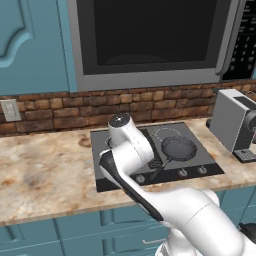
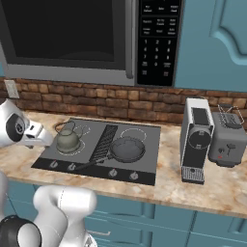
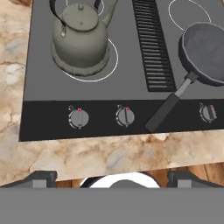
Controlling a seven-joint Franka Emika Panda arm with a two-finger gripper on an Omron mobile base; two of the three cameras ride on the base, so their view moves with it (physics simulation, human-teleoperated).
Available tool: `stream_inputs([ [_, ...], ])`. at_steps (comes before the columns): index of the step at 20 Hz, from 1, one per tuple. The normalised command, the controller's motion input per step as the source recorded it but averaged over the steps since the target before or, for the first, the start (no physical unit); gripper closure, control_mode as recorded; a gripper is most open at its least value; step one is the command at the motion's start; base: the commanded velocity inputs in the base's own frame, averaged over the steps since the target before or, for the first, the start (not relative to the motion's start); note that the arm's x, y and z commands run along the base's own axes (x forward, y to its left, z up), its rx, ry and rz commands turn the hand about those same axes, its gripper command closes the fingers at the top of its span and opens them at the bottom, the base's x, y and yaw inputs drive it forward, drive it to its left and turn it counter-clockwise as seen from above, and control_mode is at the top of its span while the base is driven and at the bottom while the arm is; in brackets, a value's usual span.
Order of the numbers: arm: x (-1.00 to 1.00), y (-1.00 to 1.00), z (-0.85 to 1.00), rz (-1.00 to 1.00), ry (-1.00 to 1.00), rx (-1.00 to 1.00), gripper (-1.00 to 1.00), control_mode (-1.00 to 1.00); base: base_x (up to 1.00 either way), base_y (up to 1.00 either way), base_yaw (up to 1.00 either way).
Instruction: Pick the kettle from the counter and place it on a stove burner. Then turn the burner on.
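The grey-green kettle [image 3: 81, 39] stands upright on the front-left stove burner [image 3: 114, 61], a white ring on the dark cooktop. The right base view also has the kettle [image 2: 67, 140]. My gripper [image 3: 113, 177] is open and holds nothing. It hangs over the counter [image 3: 87, 157] at the front edge of the stove, a short way in front of the kettle. Two knobs [image 3: 78, 118] [image 3: 125, 116] sit side by side just ahead of the fingertips [image 3: 43, 177], below the kettle's burner.
A dark frying pan [image 3: 205, 52] lies on the front-right burner, its handle [image 3: 168, 107] reaching down to the knob strip. A third knob [image 3: 208, 112] is at the right. A coffee machine [image 2: 195, 140] and toaster [image 2: 226, 140] stand right of the stove, with a microwave [image 2: 72, 34] above it.
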Motion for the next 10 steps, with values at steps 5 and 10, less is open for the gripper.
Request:
stream_inputs([
  [5,0.01,0.00,-0.37,0.03,0.00,0.00,-1.00,-1.00,0.00,0.00,0.00],
  [10,0.14,0.00,-0.31,0.03,0.00,0.00,-1.00,-1.00,0.00,0.00,0.00],
])
